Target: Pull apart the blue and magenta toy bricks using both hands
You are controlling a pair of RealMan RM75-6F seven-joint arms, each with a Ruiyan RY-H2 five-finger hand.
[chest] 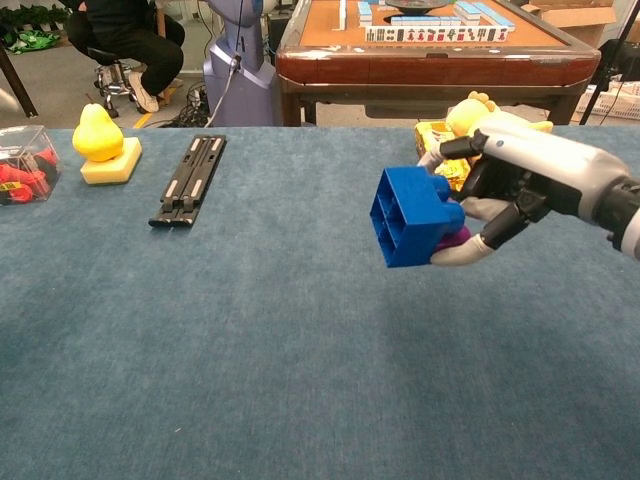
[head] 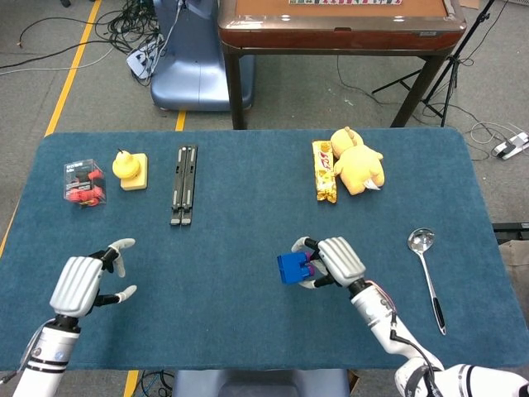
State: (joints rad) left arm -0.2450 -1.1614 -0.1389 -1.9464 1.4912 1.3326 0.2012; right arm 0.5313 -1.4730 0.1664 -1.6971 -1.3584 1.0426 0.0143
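Your right hand (chest: 520,175) has its fingers (chest: 462,252) clamped on the joined blue brick (chest: 410,216) and magenta brick (chest: 455,238), held above the surface (chest: 200,330). Your left hand (head: 81,285) hovers with fingers apart, holding nothing.

Table (head: 248,231): far left, clear box (head: 83,182), pear on block (head: 131,169) right of it, then folded stand (head: 183,184). Far right-centre, snack bar (head: 324,170) beside plush (head: 357,161). Spoon (head: 426,266) near right edge. Joined bricks (head: 293,266) front centre, right hand (head: 337,260) holding; left hand (head: 83,284) front left.
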